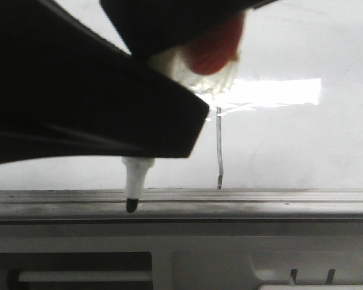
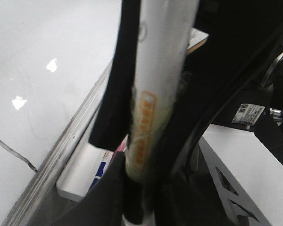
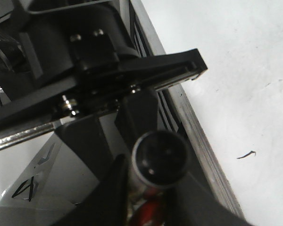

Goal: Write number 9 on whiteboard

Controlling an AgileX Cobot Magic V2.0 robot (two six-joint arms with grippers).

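Though blurred, marker (image 2: 148, 117) bears an unreadable orange label (image 2: 142, 129).

There is one whiteboard (image 1: 327, 151), edged by one rail (image 1: 260, 196). Two black marks show on it: one long stroke (image 1: 219, 148) and one short tick (image 3: 246, 154). Two grippers are in view, the left gripper (image 2: 160, 70) and the right gripper (image 3: 155, 188), and each set of jaws holds one marker. That makes two markers: a white marker (image 1: 133, 187) and a red-ended marker (image 3: 160, 157). One tray (image 2: 80, 183) holds pens too hidden to count.
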